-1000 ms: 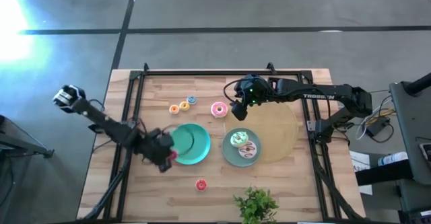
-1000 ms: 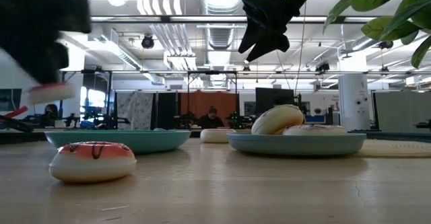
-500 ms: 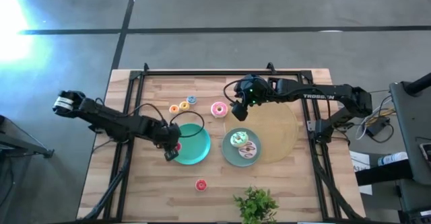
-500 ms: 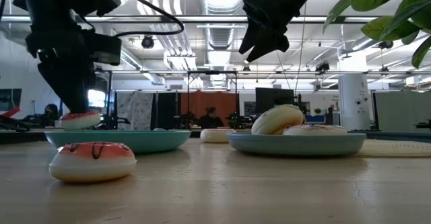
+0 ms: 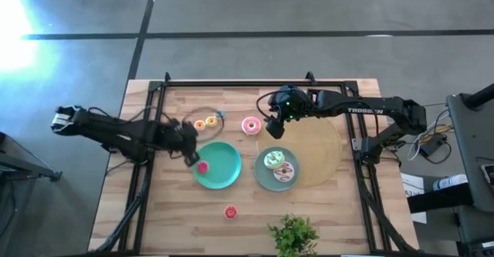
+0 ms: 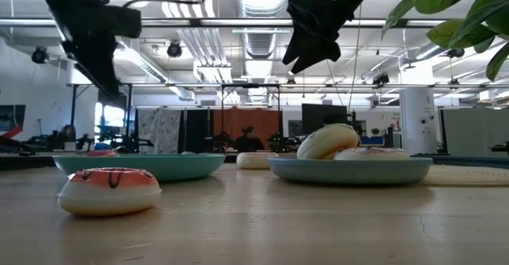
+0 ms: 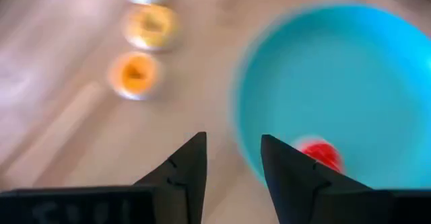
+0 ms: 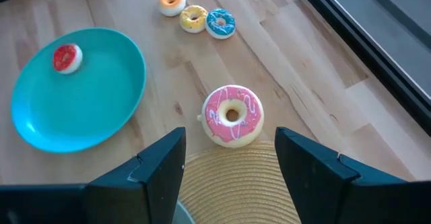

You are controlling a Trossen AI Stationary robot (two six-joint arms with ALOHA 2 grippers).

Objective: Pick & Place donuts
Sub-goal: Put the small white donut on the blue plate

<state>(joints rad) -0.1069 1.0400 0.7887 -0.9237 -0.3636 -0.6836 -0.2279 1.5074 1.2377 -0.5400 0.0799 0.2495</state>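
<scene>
While the left gripper [image 5: 187,143] hung just off the left teal plate's [image 5: 224,176] rim, its fingers [image 7: 185,173] stood apart with nothing between them. A tiny red donut [image 5: 203,166] lay on that plate near its left edge. The orange donut [image 5: 200,124], yellow donut [image 5: 211,121] and bluish donut [image 5: 220,116] sat in a row on the wood behind it. The right gripper [image 5: 274,128] hovered by the pink donut [image 5: 251,125], its fingers [image 8: 161,163] spread wide and empty. Green and white donuts [image 5: 276,167] rested on the second plate [image 5: 261,178]; another red donut [image 5: 230,211] lay alone near the front.
</scene>
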